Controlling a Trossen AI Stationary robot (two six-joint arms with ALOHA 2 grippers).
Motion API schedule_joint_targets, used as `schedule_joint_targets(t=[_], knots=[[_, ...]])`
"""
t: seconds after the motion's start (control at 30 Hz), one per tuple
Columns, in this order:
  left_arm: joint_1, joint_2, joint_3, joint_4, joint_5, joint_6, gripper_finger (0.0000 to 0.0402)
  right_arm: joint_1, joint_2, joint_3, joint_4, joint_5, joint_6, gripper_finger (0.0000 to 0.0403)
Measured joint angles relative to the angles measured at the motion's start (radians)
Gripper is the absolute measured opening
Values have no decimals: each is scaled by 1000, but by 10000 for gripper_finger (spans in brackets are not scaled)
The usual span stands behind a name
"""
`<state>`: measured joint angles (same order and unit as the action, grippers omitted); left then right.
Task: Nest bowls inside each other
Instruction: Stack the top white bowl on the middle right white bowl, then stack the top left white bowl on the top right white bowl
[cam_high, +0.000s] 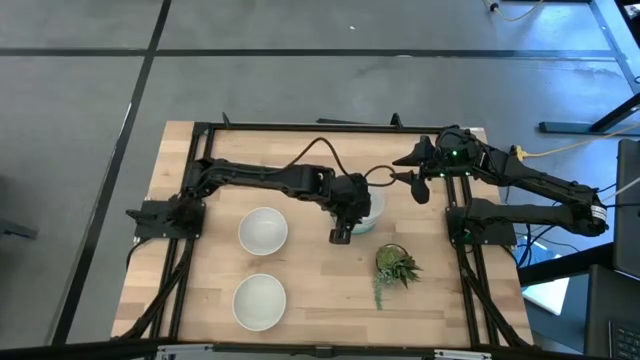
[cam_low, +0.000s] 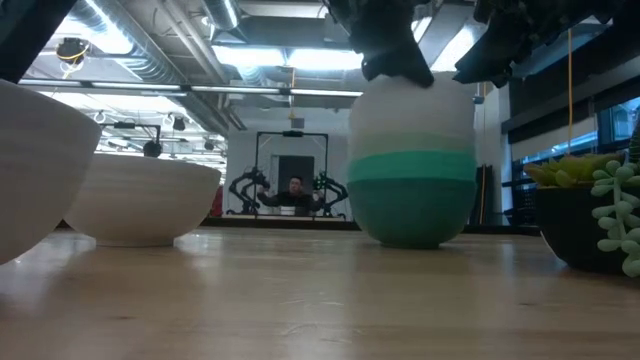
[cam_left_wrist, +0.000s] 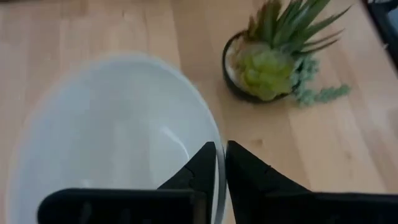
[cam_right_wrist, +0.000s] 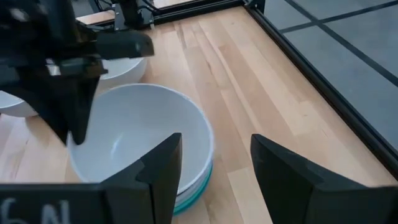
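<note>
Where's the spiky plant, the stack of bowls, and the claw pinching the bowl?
plant (cam_high: 397, 264): high view, leafy middle.
bowl stack (cam_low: 411, 160): low view, teal band.
left claw (cam_left_wrist: 221, 177): left wrist view, between fingertips.

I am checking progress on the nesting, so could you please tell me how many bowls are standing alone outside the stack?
2: one white bowl mid-table, another white bowl nearer the front edge. The stack sits under the left gripper, which pinches its top rim.

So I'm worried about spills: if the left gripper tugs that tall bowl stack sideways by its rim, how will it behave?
The bowl stack would probably tip rather than slide: it stands tall on a narrow rounded base. Its smooth glossy walls suggest the left gripper, pinching the thin rim of the top bowl, could slip. The nested bowls look rigid, so they would likely move together.
</note>
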<state>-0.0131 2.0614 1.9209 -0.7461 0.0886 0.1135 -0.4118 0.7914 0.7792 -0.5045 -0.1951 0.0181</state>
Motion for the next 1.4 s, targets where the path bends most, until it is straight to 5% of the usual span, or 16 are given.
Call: schedule_joint_targets(t=[0.2,0.53,1.0,1.17,1.4], knots=[[1,-3,0,-1,5,-6,53,0,0,0,6,0,0,193],[1,-4,0,0,45,-2,164,0,0,0,6,0,0,193],[42,-203,-5,40,63,47,172,0,-2,0,6,2,-25,193],[54,-342,-97,88,57,29,170,0,-7,0,0,3,-39,193],[59,-588,-408,261,4,-30,170,-1,-34,0,-1,3,-50,193]])
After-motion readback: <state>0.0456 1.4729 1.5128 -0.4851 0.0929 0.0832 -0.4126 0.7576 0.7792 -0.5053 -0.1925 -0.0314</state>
